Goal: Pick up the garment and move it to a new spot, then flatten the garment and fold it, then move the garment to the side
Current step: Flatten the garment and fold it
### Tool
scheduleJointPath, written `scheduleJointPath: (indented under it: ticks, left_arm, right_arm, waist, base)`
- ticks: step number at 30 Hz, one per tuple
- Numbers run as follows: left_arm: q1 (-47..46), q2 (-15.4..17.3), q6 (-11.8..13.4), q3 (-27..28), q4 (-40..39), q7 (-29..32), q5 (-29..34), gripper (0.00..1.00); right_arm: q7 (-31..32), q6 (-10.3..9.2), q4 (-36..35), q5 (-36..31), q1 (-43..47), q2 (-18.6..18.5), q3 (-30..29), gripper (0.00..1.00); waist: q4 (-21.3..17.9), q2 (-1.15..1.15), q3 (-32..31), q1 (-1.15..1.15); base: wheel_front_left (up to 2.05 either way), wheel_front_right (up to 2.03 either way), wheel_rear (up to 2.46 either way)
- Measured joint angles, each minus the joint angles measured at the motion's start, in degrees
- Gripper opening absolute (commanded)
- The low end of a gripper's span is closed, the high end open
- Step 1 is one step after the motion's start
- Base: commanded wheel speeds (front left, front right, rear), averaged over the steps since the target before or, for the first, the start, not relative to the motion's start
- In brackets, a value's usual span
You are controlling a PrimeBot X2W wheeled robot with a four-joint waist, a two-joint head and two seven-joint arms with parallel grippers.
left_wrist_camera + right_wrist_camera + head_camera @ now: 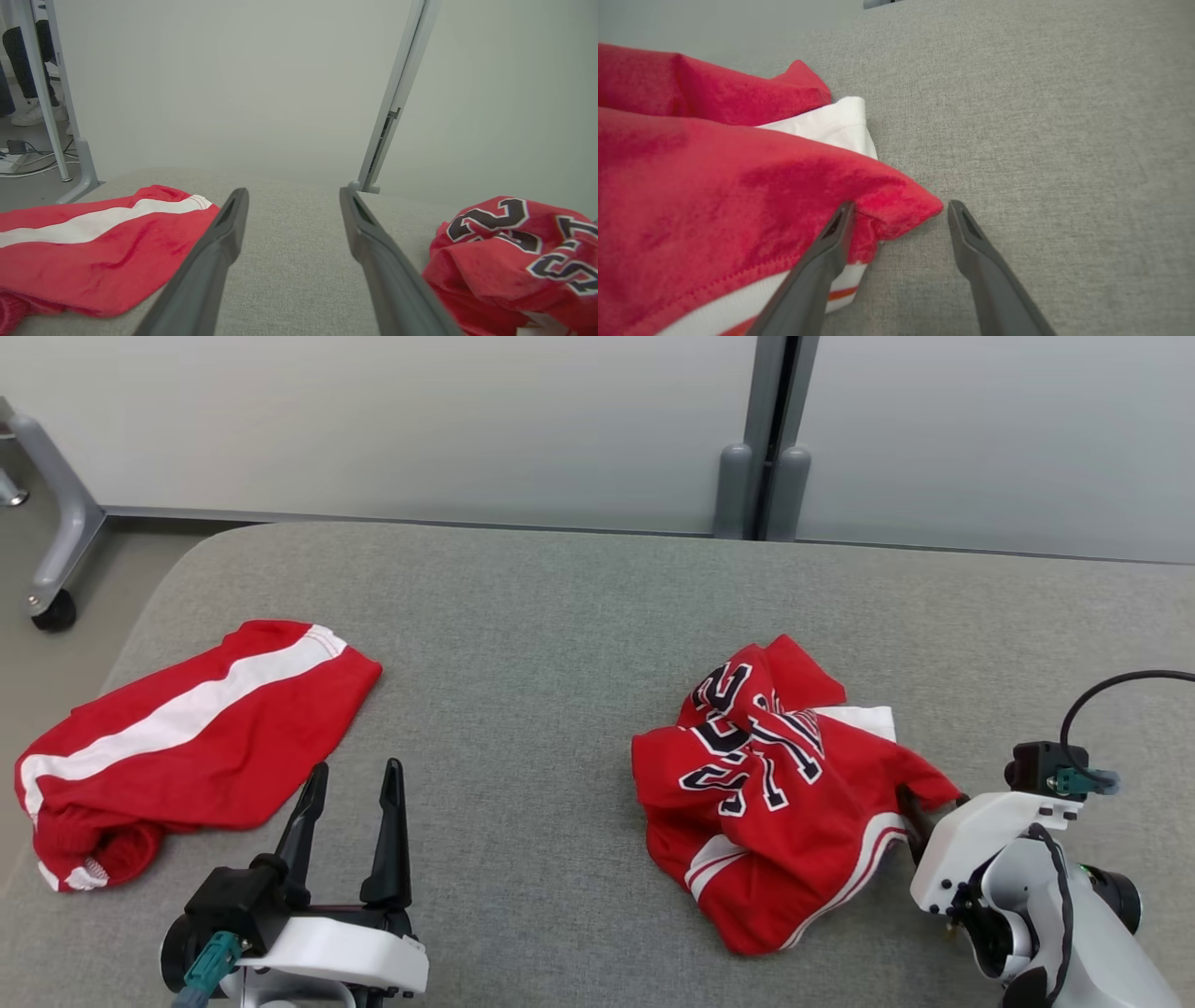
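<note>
Presently: two red garments on a grey woven table (541, 644), both hands open.
Crumpled jersey (775, 803), soft napped red cloth with navy-and-white lettering and white striped trim, lies bunched at the table's right. Right hand (901, 205) is spread wide, a pointed jersey corner between its long dark fingers, unpinched. Left hand (357, 767) stands open over bare cloth, near the flatter white-striped garment (196, 737) at left.

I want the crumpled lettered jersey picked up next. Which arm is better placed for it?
Right. The right arm sits at the edge of the jersey, its open jaws either side of a red corner. The left arm points its open jaws at bare grey surface beside the striped garment.
</note>
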Motion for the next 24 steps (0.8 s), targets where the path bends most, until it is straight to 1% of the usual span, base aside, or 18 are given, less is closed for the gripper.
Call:
scheduleJointPath:
  ticks: [1,2,3,4,10,15,18,21,24]
  left_arm:
    - [-0.12,-0.01,-0.03,0.05,0.11,0.00,0.00,1.00]
    - [-0.20,-0.04,-0.11,0.13,0.18,0.00,-0.04,1.00]
    - [-0.24,-0.05,-0.18,0.18,0.24,0.00,-0.05,1.00]
    - [-0.27,-0.07,-0.18,0.25,0.31,0.00,-0.05,1.00]
    - [-0.43,-0.14,-0.21,0.64,0.76,0.00,-0.04,1.00]
    - [-0.43,-0.20,-0.68,0.49,1.26,0.00,-0.04,1.00]
    - [-0.55,-0.25,-0.78,0.04,1.31,0.00,-0.04,1.00]
    - [-1.49,-0.27,-0.96,-0.29,1.26,0.00,-0.04,1.00]
    - [-1.86,-0.33,-1.04,-0.60,1.37,0.00,-0.04,1.00]
  right_arm:
    - [-0.02,0.00,0.46,0.01,-0.04,0.02,0.09,1.00]
    - [-0.15,0.00,0.82,0.02,-0.12,0.02,0.14,0.87]
    - [-0.54,0.00,1.22,0.18,-0.27,0.03,0.24,0.60]
    - [-0.74,0.00,1.41,0.44,-0.43,0.02,0.44,0.00]
    - [-3.39,0.00,2.09,1.58,-1.05,-0.22,2.04,0.00]
    - [-2.72,0.00,1.49,3.30,-2.70,-1.57,3.76,0.00]
    - [0.45,0.00,0.52,4.14,-4.83,-4.16,5.54,0.00]
    - [3.18,0.00,-0.87,4.90,-7.95,-8.06,6.49,0.00]
    - [6.68,0.00,-1.81,7.11,-10.95,-11.47,6.91,0.00]
  waist:
    - [0.28,0.00,0.13,0.00]
    - [0.49,0.00,0.24,0.00]
    - [0.66,0.00,0.33,0.00]
    - [0.77,0.00,0.41,0.00]
    - [0.68,0.00,0.25,0.00]
    - [0.04,0.00,-0.15,0.00]
    - [-0.11,0.00,0.50,0.00]
    - [0.06,0.00,1.59,0.00]
    - [0.46,0.00,2.97,0.00]
  base:
    - [0.00,0.00,0.00]
    - [0.00,0.00,0.00]
    - [0.00,0.00,0.00]
    - [0.00,0.00,0.00]
    - [0.00,0.00,0.00]
    - [0.00,0.00,0.00]
    - [0.00,0.00,0.00]
    - [0.00,0.00,0.00]
    - [0.00,0.00,0.00]
